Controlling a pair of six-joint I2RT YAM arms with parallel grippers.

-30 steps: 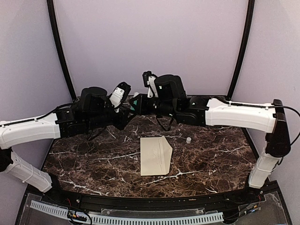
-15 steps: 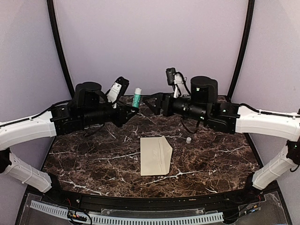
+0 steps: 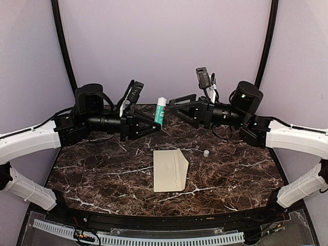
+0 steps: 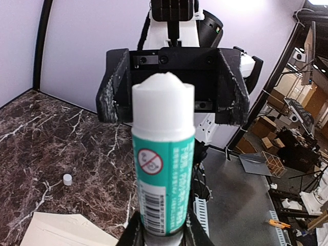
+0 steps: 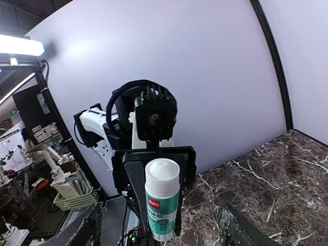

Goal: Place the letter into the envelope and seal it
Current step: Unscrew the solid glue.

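Note:
The cream envelope point(image 3: 170, 170) lies flat mid-table, its triangular flap on the right side; a corner of the envelope point(image 4: 66, 233) shows in the left wrist view. The letter is out of view. My left gripper point(image 3: 152, 126) is shut on the base of a green-and-white glue stick point(image 3: 160, 111), held upright above the table's back with its white tip bare. The same glue stick point(image 4: 163, 169) fills the left wrist view, clamped in my left gripper point(image 4: 163, 234). My right gripper point(image 3: 173, 105) is open, just right of the stick and apart from it. From the right wrist, the glue stick point(image 5: 162, 205) stands beyond my own spread fingers point(image 5: 84, 228).
A small white cap point(image 3: 206, 152) stands on the dark marble table point(image 3: 102, 174), right of the envelope; this cap point(image 4: 67, 179) also shows in the left wrist view. Both arms reach inward over the table's back half, gripper facing gripper.
My right gripper has opened, let go of the glue stick and drawn back to the right. The left gripper has carried the stick slightly rightward. Envelope and cap have not moved.

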